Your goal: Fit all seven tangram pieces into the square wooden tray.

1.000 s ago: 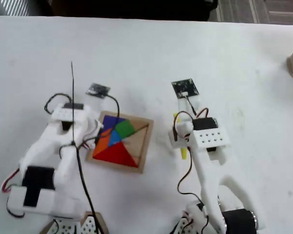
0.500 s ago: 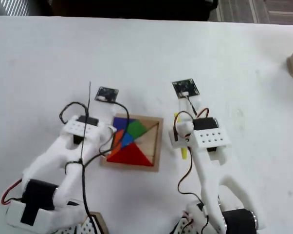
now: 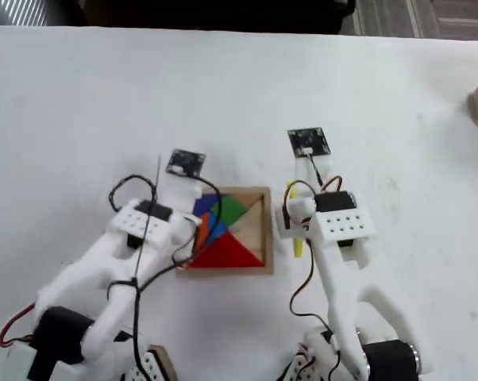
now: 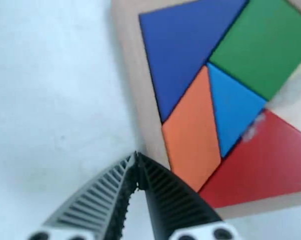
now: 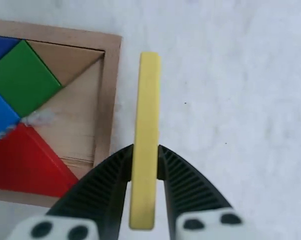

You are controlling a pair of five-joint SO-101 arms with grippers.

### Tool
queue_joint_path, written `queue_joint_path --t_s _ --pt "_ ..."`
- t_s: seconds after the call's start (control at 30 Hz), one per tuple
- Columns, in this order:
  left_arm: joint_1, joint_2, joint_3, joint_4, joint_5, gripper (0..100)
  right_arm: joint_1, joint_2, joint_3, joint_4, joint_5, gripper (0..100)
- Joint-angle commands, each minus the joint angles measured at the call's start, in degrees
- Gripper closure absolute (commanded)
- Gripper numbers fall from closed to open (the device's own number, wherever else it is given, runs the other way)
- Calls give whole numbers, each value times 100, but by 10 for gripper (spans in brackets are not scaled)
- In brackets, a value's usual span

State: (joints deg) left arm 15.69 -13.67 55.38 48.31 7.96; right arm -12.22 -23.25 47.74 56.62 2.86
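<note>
Tangram pieces [image 3: 237,252]: five coloured in tray [image 3: 267,230], one yellow piece [image 5: 146,100] in right gripper [image 5: 145,150].

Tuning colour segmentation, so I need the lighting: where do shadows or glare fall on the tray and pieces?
Left wrist view: a pale patch, glare or scuff, where the light blue piece meets the red piece; the tray shadows the table alongside. Right wrist view: a similar patch at the green piece's corner. High view: even light, faint shadows.

White table [image 3: 223,79], square wooden tray [image 3: 267,230] on it
</note>
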Motion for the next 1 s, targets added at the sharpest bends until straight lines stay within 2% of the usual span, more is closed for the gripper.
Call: queue_joint_path --t_s 0.0,0.13,0.23,0.43,0.6,0.9,0.97 --pt "374 -400 62 -255 79 978 48 -145 -62 -110 -62 981" --pt "119 -453 -35 -299 88 978 -4 295 -334 -48 -53 981" --pt "-470 -479 -237 -299 88 978 -22 716 -633 13 -88 981" --pt "-1508 -435 -527 -545 88 978 -629 1033 -1020 224 -264 981" --pt "-1587 -435 -527 -624 88 977 -945 1042 -1046 189 -369 981" --pt "-1604 -435 -519 -624 88 977 -989 1473 -1064 -101 -378 980" --pt "-1604 -435 -519 -624 88 977 -1007 1473 -1064 -101 -378 948"
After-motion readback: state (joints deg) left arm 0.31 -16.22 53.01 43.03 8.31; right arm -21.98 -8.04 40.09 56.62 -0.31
